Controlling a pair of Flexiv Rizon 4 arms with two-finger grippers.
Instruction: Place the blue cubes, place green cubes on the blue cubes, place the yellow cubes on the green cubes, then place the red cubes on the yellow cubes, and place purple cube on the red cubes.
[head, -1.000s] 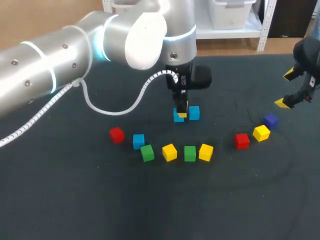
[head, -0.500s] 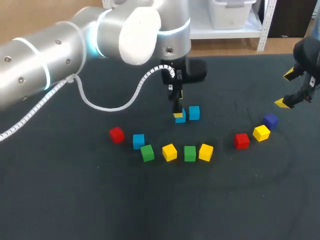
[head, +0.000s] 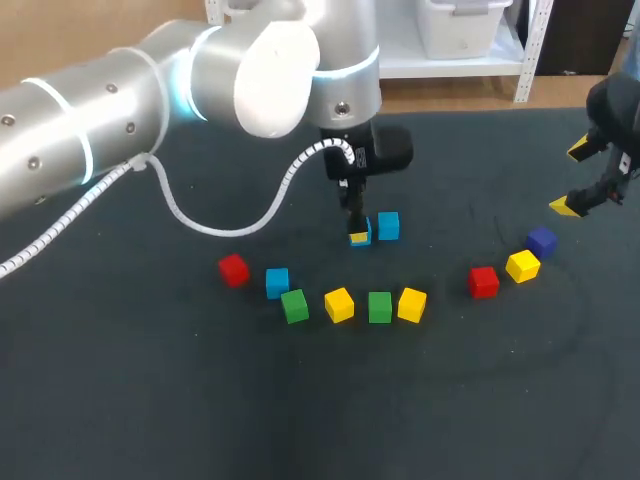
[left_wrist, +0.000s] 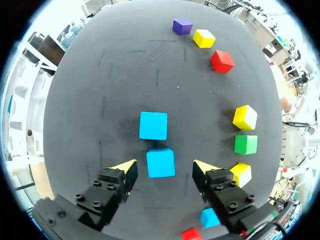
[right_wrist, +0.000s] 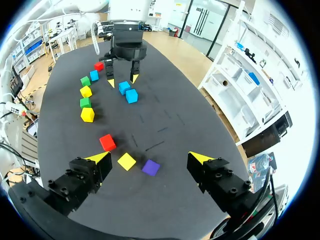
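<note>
Two blue cubes lie side by side at mid-table. My left gripper hovers just above the nearer blue cube, open, its yellow tips on either side of it with gaps to both faces. The other blue cube lies just to the right of it. Nearer the front runs a row: red cube, third blue cube, green cube, yellow cube, green cube, yellow cube. At the right lie a red cube, a yellow cube and the purple cube. My right gripper hangs open and empty above the purple cube.
The dark table mat carries only the cubes. The left arm's white cable loops over the mat left of the blue pair.
My left gripper has opened, let go of the blue cube beside the other blue one, and shifted slightly. The right arm has not moved.
</note>
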